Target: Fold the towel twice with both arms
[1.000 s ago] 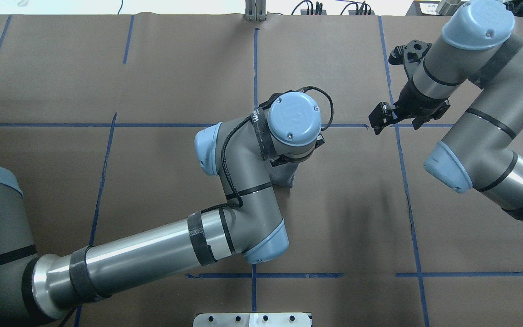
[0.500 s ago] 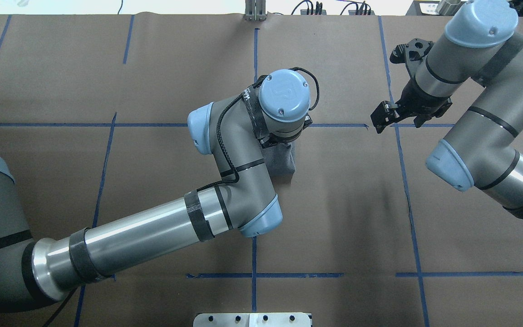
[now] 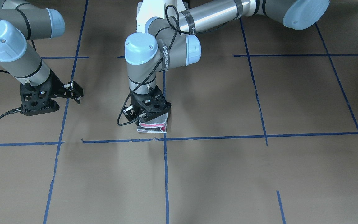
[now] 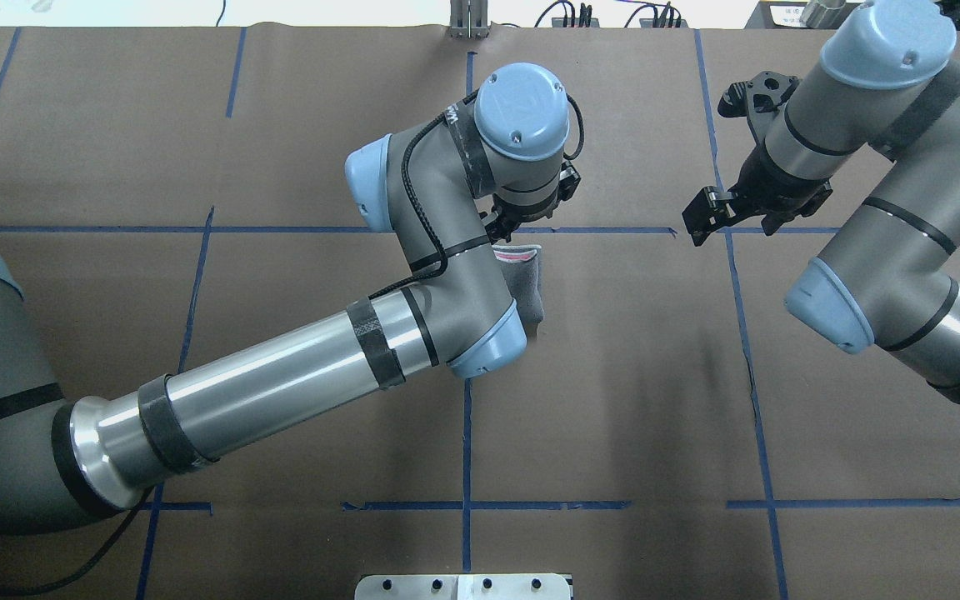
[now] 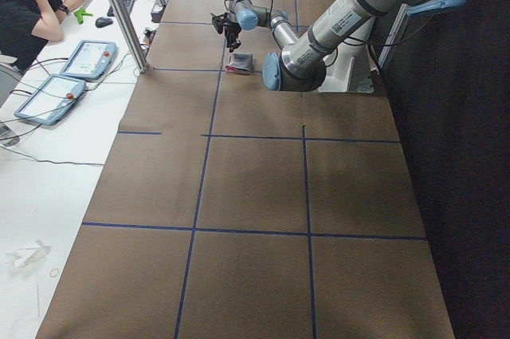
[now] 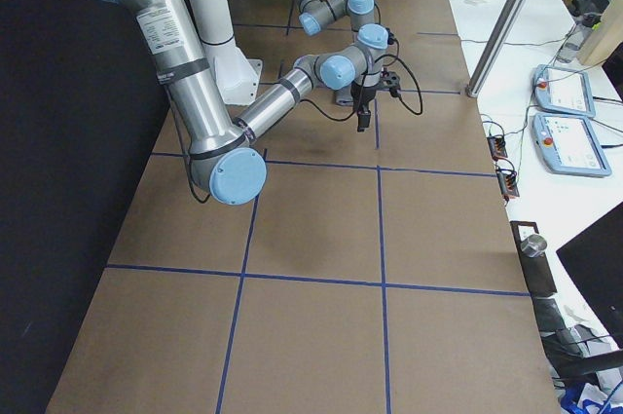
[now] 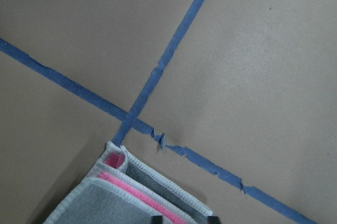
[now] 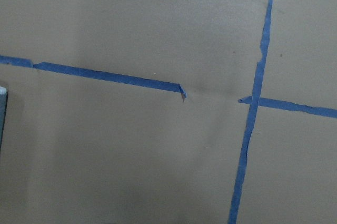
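Observation:
The towel (image 3: pixel 154 126) lies folded on the brown table near the middle, grey face up, with pink and whitish edging at its layered far edge. It also shows in the overhead view (image 4: pixel 527 287), the left side view (image 5: pixel 241 62) and the left wrist view (image 7: pixel 131 192). My left gripper (image 3: pixel 137 116) hangs just over that far edge (image 4: pixel 513 229); its jaws look apart, and the cloth lies flat on the table. My right gripper (image 3: pixel 75 91) is open and empty, low over the table well to the right of the towel in the overhead view (image 4: pixel 697 225).
Blue tape lines (image 4: pixel 613 231) cross the brown paper-covered table. A metal plate (image 4: pixel 463 586) sits at the near edge. An operator (image 5: pixel 32 4) sits beside the table with tablets (image 5: pixel 88 58). A metal post (image 6: pixel 506 34) stands at the table's far side.
My left arm has swung away from the robot base, across the towel toward its far edge. The towel's pink layered far edge now shows. My right arm has barely moved.

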Controlling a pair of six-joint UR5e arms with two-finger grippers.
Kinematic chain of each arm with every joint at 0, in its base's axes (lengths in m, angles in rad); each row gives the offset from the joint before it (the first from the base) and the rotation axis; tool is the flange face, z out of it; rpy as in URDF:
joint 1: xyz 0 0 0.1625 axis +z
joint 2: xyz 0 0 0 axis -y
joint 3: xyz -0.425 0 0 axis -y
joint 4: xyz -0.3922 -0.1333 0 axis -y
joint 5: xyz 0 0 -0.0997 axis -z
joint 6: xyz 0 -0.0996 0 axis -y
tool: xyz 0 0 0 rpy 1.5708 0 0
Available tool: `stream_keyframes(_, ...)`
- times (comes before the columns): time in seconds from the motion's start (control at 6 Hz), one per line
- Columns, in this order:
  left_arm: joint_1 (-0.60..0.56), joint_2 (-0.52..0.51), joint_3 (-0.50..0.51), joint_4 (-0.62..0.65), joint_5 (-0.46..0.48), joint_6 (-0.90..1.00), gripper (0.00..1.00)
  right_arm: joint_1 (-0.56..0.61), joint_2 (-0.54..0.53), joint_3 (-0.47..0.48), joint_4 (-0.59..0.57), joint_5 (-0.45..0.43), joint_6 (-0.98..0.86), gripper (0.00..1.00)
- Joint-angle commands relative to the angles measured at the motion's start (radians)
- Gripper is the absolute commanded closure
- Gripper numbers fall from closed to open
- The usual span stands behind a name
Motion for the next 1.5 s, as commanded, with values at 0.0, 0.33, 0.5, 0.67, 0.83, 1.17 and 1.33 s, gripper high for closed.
stream_keyframes(0.0,-0.056,0.004,-0.016,0.046,-0.182,0.137,0.0,0.002,-0.029,0.025,-0.001,0.0,-0.001,0.0)
stream_keyframes(0.33,-0.095,0.173,-0.294,0.297,-0.186,0.525,0.0,0.053,-0.063,0.022,-0.01,0.0,-0.114,0.0)
stream_keyframes(0.5,-0.154,0.346,-0.458,0.304,-0.224,0.724,0.0,0.102,-0.086,0.019,-0.013,0.0,-0.203,0.0)
stream_keyframes(0.67,-0.244,0.471,-0.539,0.302,-0.295,0.913,0.0,0.164,-0.136,0.019,-0.013,0.011,-0.321,0.0)
stream_keyframes(0.83,-0.347,0.587,-0.605,0.302,-0.353,1.11,0.0,0.267,-0.224,0.024,-0.008,0.102,-0.492,0.0)
stream_keyframes(1.17,-0.594,0.808,-0.633,0.304,-0.479,1.526,0.0,0.482,-0.395,0.05,-0.007,0.156,-0.758,0.0)
stream_keyframes(1.33,-0.682,0.888,-0.63,0.307,-0.484,1.653,0.0,0.585,-0.478,0.085,-0.01,0.175,-0.818,0.0)
